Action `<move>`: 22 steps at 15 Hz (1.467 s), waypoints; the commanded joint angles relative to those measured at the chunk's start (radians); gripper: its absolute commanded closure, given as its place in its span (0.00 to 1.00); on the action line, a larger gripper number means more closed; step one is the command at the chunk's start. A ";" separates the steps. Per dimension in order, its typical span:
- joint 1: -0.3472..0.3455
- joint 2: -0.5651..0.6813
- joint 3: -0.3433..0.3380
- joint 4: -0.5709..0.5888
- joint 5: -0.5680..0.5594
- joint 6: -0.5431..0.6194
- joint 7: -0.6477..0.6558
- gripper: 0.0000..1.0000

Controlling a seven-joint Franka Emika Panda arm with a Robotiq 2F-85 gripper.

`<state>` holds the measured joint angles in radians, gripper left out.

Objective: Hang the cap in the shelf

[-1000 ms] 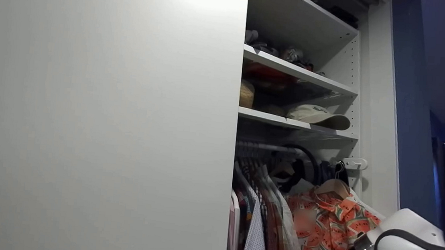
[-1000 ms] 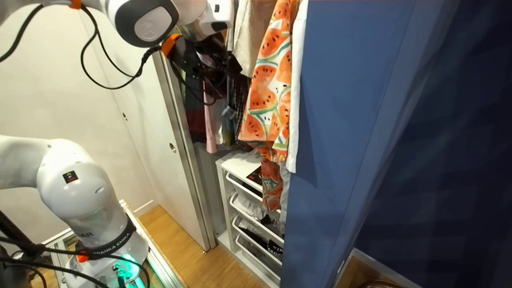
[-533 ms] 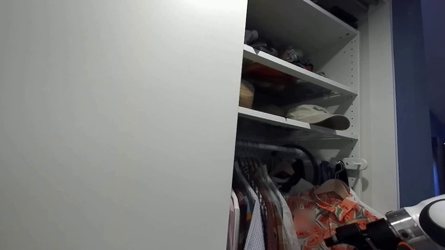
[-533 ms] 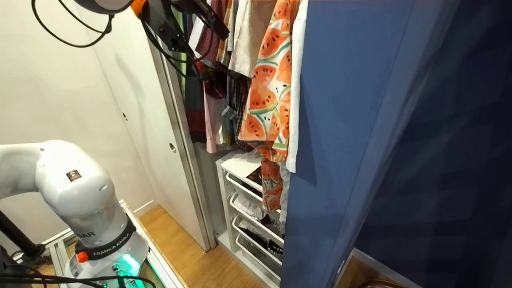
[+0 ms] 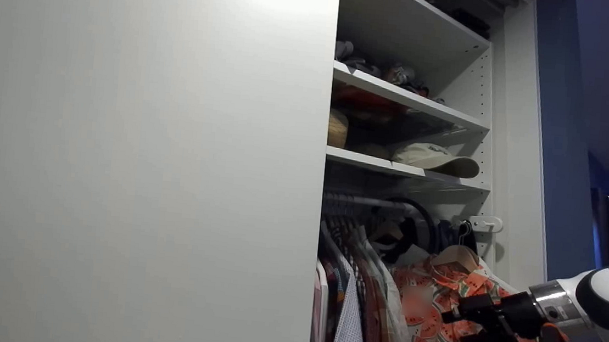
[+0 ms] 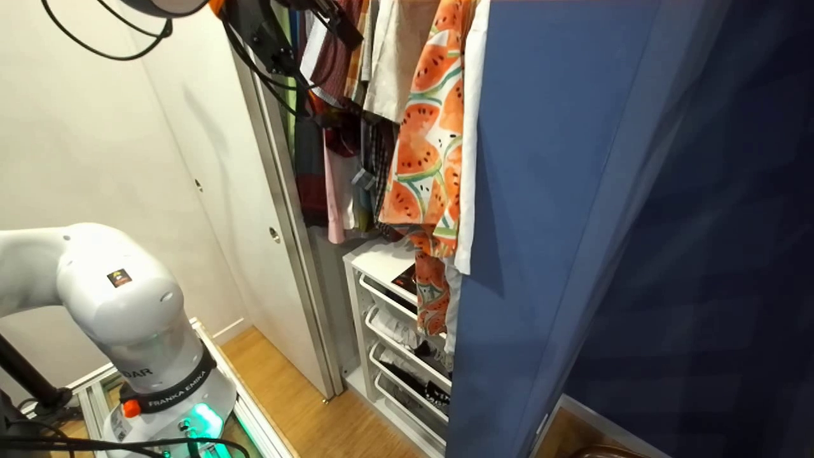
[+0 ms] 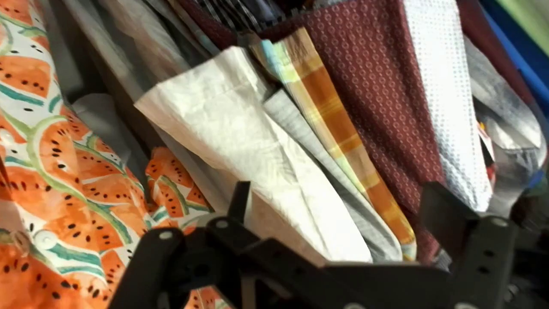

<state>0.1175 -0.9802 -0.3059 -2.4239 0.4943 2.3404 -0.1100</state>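
The khaki-beige cap (image 5: 431, 158) lies on a board of the white shelf (image 5: 409, 169) in an exterior view, its curved brim jutting over the front edge on the right. My gripper (image 5: 459, 329) is well below the cap, in front of the orange-red watermelon shirt. In the wrist view the gripper (image 7: 336, 189) is open, its black fingers wide apart. Hanging clothes show behind and between the fingers; I see nothing gripped. In an exterior view only part of the gripper (image 6: 343, 28) shows at the top edge. The cap is out of view in the wrist view.
A plain white door panel (image 5: 140, 156) covers the left of an exterior view. Clothes hang from a rail (image 5: 368, 201), with the watermelon shirt (image 5: 450, 305) at the right end. A white hook (image 5: 486, 224) sits on the side wall. A drawer unit (image 6: 381, 257) stands below.
My arm has swung, and the gripper has risen into fuller view in front of the watermelon shirt. In the last half second it has shifted only slightly. The cap has not moved.
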 commanded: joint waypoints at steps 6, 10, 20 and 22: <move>0.030 -0.039 0.050 0.174 0.244 0.183 0.119 0.00; 0.016 -0.042 0.063 0.191 0.255 0.203 0.095 0.00; 0.111 -0.042 0.040 0.276 0.443 0.299 0.088 0.00; 0.156 -0.036 0.043 0.328 0.519 0.335 0.064 0.00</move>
<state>0.2034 -1.0269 -0.2571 -2.1718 0.9067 2.6282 -0.0142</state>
